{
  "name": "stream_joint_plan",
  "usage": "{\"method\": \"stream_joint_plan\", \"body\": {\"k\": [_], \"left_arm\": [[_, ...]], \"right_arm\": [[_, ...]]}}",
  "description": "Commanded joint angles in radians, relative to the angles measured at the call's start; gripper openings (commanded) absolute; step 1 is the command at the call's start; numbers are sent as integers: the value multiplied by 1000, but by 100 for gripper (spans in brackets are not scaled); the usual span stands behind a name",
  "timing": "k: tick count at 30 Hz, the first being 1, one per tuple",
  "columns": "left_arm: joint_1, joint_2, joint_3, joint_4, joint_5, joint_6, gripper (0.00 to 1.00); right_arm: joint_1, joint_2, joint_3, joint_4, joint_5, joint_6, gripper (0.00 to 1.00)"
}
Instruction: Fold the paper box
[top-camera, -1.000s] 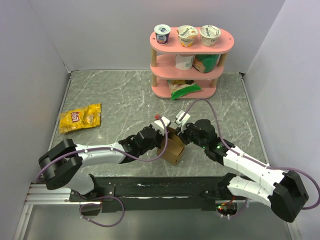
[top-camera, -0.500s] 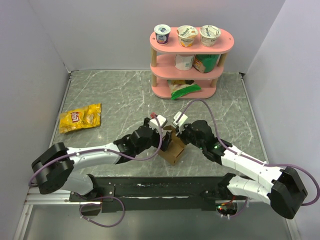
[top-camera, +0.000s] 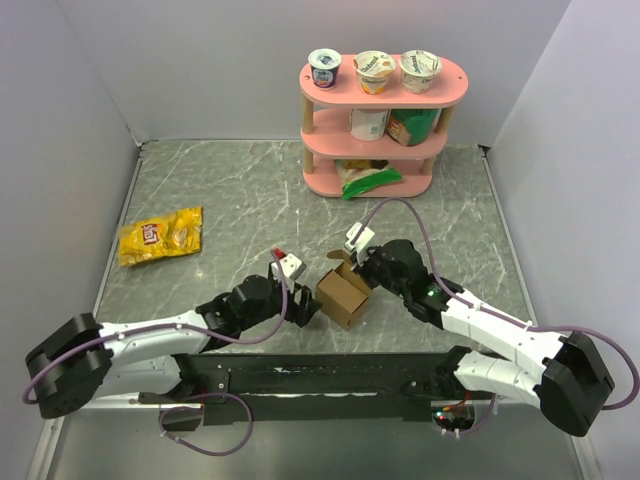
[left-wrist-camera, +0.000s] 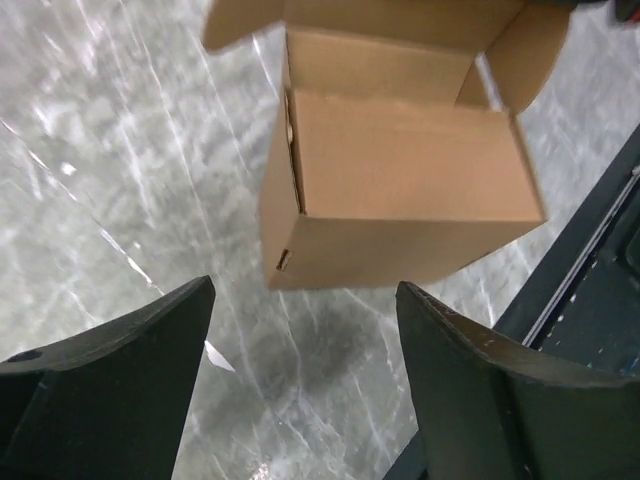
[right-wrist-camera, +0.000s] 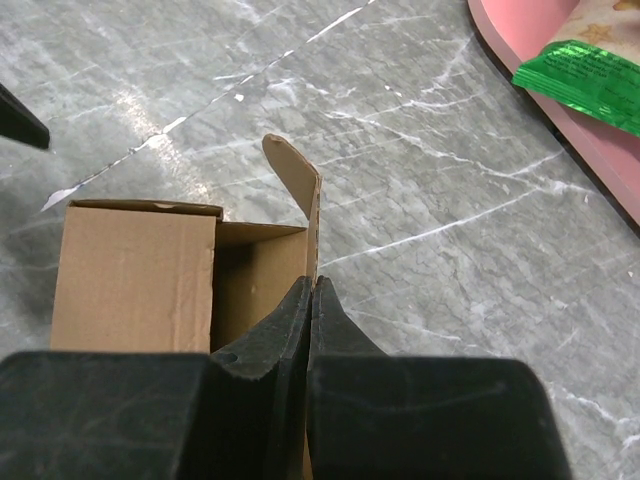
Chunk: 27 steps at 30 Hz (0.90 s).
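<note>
Centre frame: right gripper (right-wrist-camera: 311, 287) pinched shut on box (top-camera: 343, 295) wall; left gripper (left-wrist-camera: 305, 290) wide open, empty, just beside it.

In the left wrist view the paper box (left-wrist-camera: 400, 190) has its upper flaps cut off by the top edge; in the right wrist view the right hand (right-wrist-camera: 311, 300) hides its lower part, and the corner crops the pink shelf (right-wrist-camera: 505, 20)
</note>
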Motion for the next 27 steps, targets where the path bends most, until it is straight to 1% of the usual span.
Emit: {"method": "stream_joint_plan", "body": {"k": [1,2,7,11,17,22,24,27], "left_arm": [[7,97,57,49,42,-23,79],[8,142,68,54,22,-25,79],[14,215,103,144,-9,-34,79],[24,270,137,207,16,-43,79],[34,348,171,261,62,-74,76],[36,376,184,297,91,-87,74],[34,385,192,308,96,-95,72],[34,399,203,316,102,-103,74]], "right_arm": [[5,6,40,5,13,2,0],[5,6,42,4,12,2,0],[11,4,44,5,15,20,0],[25,18,60,-12,44,68,0],[57,49,76,-18,101,147,0],[68,101,85,-53,153,229,0],[69,116,100,-65,164,264,0],[69,150,134,-97,176,282,0]]}}
